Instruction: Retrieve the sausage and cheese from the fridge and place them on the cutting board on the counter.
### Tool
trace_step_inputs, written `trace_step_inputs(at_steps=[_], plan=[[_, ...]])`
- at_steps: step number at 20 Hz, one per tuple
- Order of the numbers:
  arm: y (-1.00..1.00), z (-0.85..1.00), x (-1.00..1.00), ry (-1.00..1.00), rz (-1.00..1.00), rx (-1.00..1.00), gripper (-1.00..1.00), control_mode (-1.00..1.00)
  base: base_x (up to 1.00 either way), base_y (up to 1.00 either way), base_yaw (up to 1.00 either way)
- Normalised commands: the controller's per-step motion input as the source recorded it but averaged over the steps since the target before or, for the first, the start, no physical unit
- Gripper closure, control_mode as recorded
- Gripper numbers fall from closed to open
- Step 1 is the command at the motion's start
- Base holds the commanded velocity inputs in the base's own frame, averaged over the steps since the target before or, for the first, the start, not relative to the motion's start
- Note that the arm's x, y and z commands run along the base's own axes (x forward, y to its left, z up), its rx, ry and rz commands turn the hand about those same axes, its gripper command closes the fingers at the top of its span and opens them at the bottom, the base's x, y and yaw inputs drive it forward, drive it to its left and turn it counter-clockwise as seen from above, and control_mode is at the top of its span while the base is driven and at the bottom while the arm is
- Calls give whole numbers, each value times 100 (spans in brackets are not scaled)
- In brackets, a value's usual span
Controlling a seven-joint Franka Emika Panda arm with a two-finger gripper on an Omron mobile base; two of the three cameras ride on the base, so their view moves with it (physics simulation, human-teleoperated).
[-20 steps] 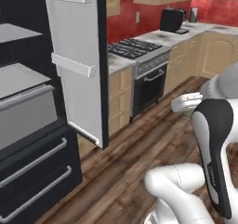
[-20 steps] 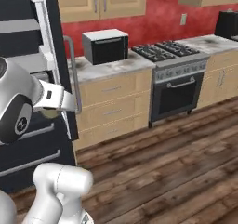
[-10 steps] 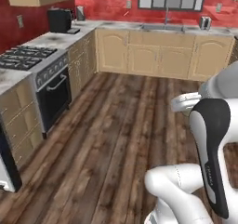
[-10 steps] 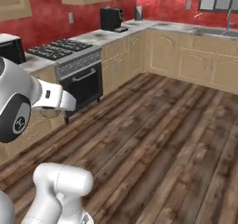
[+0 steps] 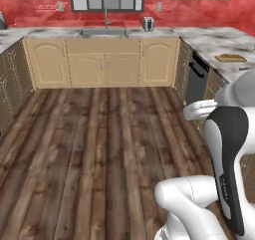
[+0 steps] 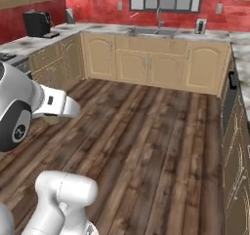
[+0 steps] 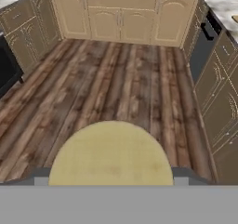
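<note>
Arm folded high over wood floor (image 5: 99,149), gripper (image 7: 110,179) clamped on cheese (image 7: 110,155), cutting board (image 5: 230,58) far right.

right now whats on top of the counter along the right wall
A cutting board lies on the counter, apparently with the sausage on it, though it's small and far. The robot's arm covers the counter's nearer stretch.

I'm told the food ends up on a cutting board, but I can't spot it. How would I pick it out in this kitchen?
Start at the sink under the window on the red back wall, then follow the marble counter round the corner to the right. The cutting board lies flat there, above the dark appliance front: a small tan wooden rectangle against the white-and-grey stone.
</note>
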Motion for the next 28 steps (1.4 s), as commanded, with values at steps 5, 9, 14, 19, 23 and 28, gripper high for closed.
trace_step_inputs(at_steps=[5,9,14,19,23,28], plan=[[0,0,0,0,0,0,100,100,100,-35,-18],[0,0,0,0,0,0,100,100,100,-16,-15],[0,0,0,0,0,0,100,100,100,-3,-19],[0,0,0,0,0,0,100,100,100,0,-20],[0,0,0,0,0,0,100,100,93,0,-51],[0,0,0,0,0,0,100,100,35,27,-76]])
